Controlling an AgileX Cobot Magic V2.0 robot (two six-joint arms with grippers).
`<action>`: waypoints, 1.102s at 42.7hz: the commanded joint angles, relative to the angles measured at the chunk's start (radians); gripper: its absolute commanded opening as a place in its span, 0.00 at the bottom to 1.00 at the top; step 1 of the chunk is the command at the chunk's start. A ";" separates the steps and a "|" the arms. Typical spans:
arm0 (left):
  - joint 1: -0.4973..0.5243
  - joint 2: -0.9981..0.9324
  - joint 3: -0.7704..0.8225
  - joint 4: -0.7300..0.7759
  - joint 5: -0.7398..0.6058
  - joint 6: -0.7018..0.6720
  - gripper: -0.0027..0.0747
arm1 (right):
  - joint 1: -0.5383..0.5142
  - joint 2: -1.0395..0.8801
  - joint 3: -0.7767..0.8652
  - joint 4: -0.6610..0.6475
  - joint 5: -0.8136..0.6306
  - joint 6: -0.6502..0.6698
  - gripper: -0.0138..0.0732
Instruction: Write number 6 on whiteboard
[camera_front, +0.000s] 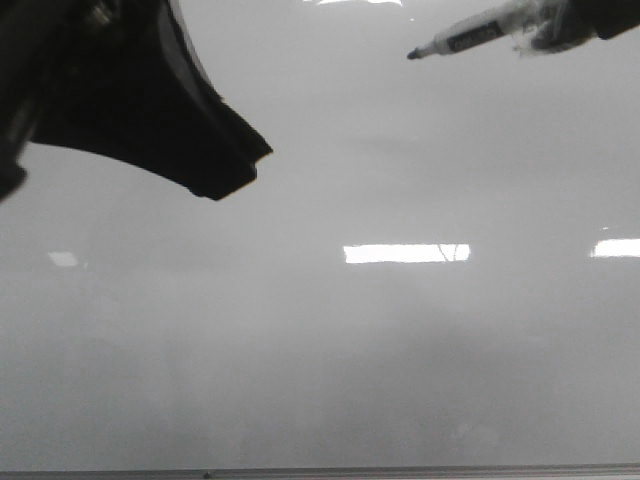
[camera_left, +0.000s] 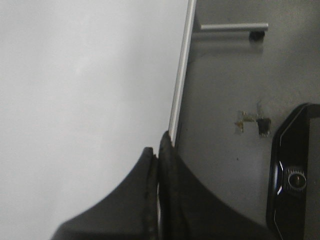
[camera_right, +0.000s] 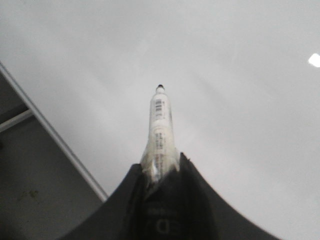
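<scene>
Hovering at the upper left of the front view, my left gripper (camera_front: 235, 170) has its two black fingers pressed together with nothing between them, its tips lying by the thin metal frame edge (camera_left: 179, 87) of the whiteboard (camera_front: 320, 350). Across the middle the board shows only pale glossy surface and bright rectangular reflections (camera_front: 406, 253); I can find no number 6 on it. At the upper right, my right gripper (camera_right: 162, 172) is clenched around a marker (camera_front: 470, 35), dark tip pointing left.
</scene>
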 joint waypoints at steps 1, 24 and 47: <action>0.000 -0.107 0.034 -0.057 -0.132 -0.011 0.01 | -0.007 0.050 -0.067 0.030 -0.129 -0.008 0.08; 0.000 -0.536 0.334 -0.210 -0.199 -0.011 0.01 | 0.008 0.466 -0.342 0.066 -0.303 -0.008 0.08; 0.000 -0.538 0.334 -0.210 -0.234 -0.011 0.01 | 0.171 0.690 -0.350 0.066 -0.151 -0.008 0.09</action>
